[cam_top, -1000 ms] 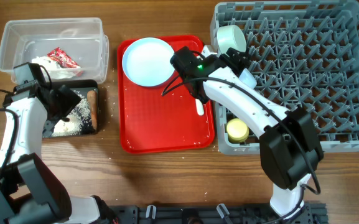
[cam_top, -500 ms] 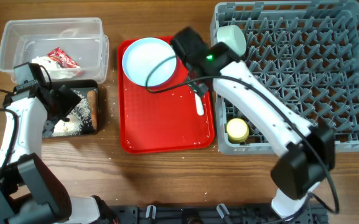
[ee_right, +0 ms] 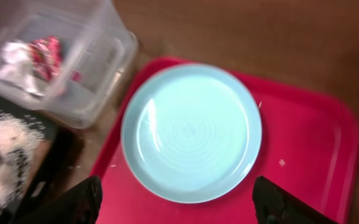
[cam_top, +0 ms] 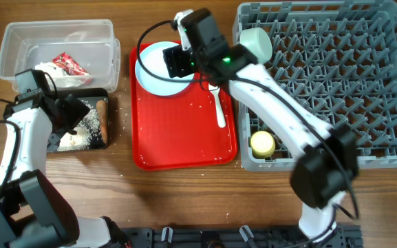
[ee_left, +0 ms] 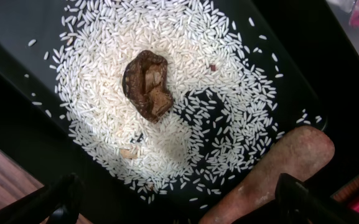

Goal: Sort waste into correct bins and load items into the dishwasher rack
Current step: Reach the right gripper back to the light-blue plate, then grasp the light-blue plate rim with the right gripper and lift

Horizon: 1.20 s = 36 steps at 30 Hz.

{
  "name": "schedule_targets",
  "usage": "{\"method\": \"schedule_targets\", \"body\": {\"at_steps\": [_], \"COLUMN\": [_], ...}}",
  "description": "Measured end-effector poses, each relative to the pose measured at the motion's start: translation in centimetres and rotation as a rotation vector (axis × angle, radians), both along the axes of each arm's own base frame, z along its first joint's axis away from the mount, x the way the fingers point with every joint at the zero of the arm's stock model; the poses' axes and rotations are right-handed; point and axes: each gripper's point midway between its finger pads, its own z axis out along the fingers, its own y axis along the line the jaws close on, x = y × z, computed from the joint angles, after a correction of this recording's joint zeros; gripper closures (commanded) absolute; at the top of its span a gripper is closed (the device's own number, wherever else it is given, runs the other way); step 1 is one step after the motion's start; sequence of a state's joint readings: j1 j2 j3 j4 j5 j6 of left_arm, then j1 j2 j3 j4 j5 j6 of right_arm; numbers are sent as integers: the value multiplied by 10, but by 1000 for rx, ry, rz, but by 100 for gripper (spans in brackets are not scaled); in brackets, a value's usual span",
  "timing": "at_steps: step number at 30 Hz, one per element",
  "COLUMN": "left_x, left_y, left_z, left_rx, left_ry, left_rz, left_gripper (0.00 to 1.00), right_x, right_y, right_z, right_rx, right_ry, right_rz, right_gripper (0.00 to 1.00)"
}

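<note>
The pale round plate lies at the back of the red tray. My right gripper hangs open above it, fingers spread less wide than the plate, holding nothing. The white spoon lies on the tray's right side. A pale bowl and the yellow cup sit in the grey rack. My left gripper is open and empty over the black tray. That tray holds rice, a brown lump and the carrot-like stick.
The clear tub at the back left holds the red-and-white wrapper and white tissue. The tub also shows in the right wrist view. A few rice grains lie on the red tray. The rack stands close against the tray's right edge.
My right arm has swung from the rack's left edge to the left and back, and now hangs over the plate. The left arm has not moved.
</note>
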State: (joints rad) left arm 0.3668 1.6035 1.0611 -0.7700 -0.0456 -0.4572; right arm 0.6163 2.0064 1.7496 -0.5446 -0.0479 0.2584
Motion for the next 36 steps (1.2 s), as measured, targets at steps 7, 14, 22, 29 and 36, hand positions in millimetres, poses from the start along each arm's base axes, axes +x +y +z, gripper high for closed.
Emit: {"method": "schedule_targets", "body": {"at_steps": [7, 14, 22, 29, 36], "left_x": [0, 0, 0, 0, 0], "left_y": [0, 0, 0, 0, 0], "left_z": [0, 0, 0, 0, 0], "left_rx": [0, 0, 0, 0, 0], "left_ry": [0, 0, 0, 0, 0], "left_rz": [0, 0, 0, 0, 0], "left_gripper": [0, 0, 0, 0, 0], "right_x": [7, 12, 19, 19, 11], "right_y": [-11, -22, -28, -24, -18], "right_z": [-111, -122, -136, -158, -164], "right_rx": [-39, -17, 24, 51, 79], "right_ry": [217, 253, 283, 323, 388], "right_rz": [-234, -354, -456, -494, -491], "right_gripper": [50, 65, 72, 83, 95]}}
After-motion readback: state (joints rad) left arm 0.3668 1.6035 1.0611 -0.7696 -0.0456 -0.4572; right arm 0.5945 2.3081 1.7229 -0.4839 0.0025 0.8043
